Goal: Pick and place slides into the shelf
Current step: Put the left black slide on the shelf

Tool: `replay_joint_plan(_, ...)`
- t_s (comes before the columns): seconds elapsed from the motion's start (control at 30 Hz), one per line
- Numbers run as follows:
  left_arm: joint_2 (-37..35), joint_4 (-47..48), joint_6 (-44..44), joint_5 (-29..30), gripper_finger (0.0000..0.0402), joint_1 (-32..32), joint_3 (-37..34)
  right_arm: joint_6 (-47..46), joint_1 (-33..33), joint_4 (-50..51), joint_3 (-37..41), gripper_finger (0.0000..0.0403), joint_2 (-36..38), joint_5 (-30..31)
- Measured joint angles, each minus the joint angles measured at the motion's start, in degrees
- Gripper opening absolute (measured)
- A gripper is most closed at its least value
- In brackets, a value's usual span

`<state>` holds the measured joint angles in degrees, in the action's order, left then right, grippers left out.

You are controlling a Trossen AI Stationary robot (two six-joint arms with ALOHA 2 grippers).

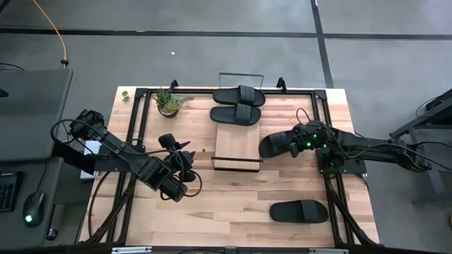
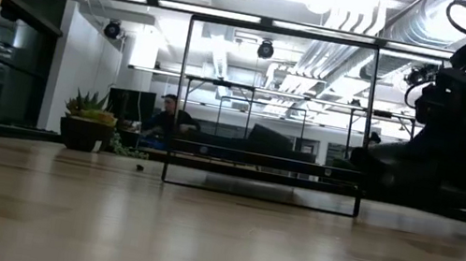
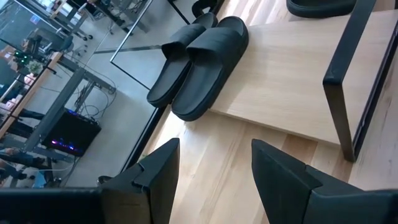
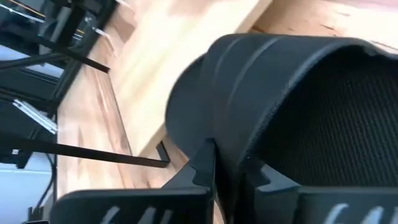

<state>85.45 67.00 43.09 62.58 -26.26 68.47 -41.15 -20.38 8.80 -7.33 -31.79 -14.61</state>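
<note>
**Right gripper clamped on a slide beside the shelf**

The right wrist view shows what the others only hint at: the right gripper (image 4: 227,171) is clenched on the strap of a slide (image 4: 280,93), a finger (image 4: 202,165) pressed against the strap's outer face. From above, the right gripper (image 1: 295,143) and that slide (image 1: 275,146) sit just beside the right long edge of the shelf (image 1: 238,147), though contact with the plank cannot be judged there.

The left wrist view gives the closest look at the pair of slides (image 3: 199,65) lying side by side at the shelf's far end, touching each other, their heels overhanging the plank's edge. The same view shows the left gripper (image 3: 214,177) released, fingers wide apart, holding nothing; from above it hovers over the surface (image 1: 233,204) left of the shelf.

Only the high view shows the fourth slide (image 1: 299,211) lying alone on the surface, well apart from the shelf's near end; a potted plant (image 1: 168,103) stands left of the shelf's far end.

No readable writing or labels appear.
</note>
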Motion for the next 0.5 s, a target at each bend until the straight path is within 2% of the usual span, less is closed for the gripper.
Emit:
replay_joint_plan(0.17, 0.01, -0.01, 0.00, 0.01, 0.0184, 0.00, -0.02, -1.13, 0.00, -0.44, -0.40, 0.0003, 2.38, 0.40)
replay_joint_plan(0.37, 0.00, -0.02, 0.02, 0.01, 0.0184, 0.00, 0.00, -0.70, 0.00, -0.94, -4.65, 0.0001, 4.22, 1.78)
replay_joint_plan(0.5, 0.01, -0.02, 0.02, 0.01, 0.0184, 0.00, -0.01, -0.41, 0.91, -1.08, -7.91, 0.0001, 3.98, 5.16)
